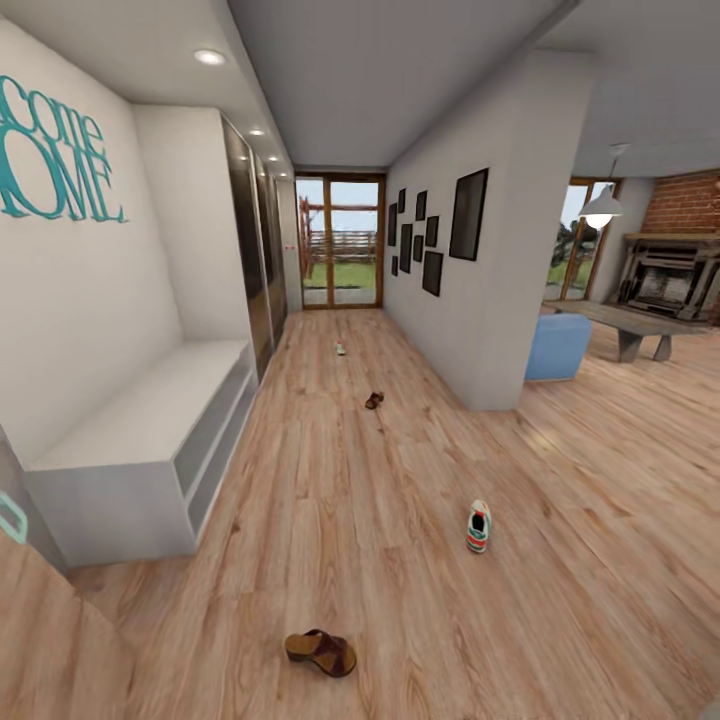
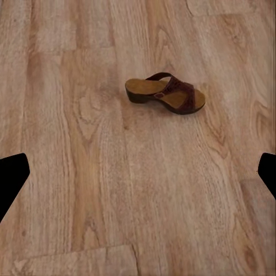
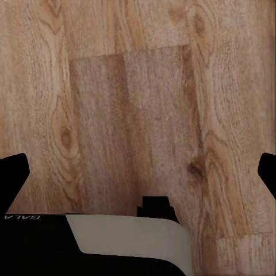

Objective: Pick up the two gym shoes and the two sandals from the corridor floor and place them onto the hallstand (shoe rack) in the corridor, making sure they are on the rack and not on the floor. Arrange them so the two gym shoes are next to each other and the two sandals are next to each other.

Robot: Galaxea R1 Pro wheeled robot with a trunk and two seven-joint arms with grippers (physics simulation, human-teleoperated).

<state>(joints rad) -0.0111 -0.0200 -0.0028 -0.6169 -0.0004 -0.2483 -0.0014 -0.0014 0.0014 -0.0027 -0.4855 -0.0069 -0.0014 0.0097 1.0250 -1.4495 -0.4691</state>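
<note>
I stand at the near end of a corridor with a wood-plank floor [image 1: 400,560], looking down its length toward a glass door [image 1: 341,243] at 12 o'clock.

All four shoes lie scattered on the floor, well apart from each other, so none is on the rack yet. The nearest sandal [image 1: 320,652] rests just ahead of me at about 6 o'clock in the head view, on its sole. One gym shoe [image 1: 478,526], white with green and red-orange, sits at about 4 o'clock, farther ahead. The second sandal [image 1: 374,400] lies beyond the middle of the corridor, and the second gym shoe [image 1: 340,349] is a small pale shape farther still, near the door.

The hallstand [image 1: 150,450], a pale low bench with open shelf bays along its side, stands against the wall at 9 o'clock, its top bare.

My left pincer [image 2: 138,175] faces the floor with fingers spread wide at both edges of its view, holding nothing; the near sandal [image 2: 165,94] lies ahead of it, not touched. My right pincer [image 3: 138,172] is likewise spread and unloaded over bare planks. I judge the near sandal the natural first pick.
</note>
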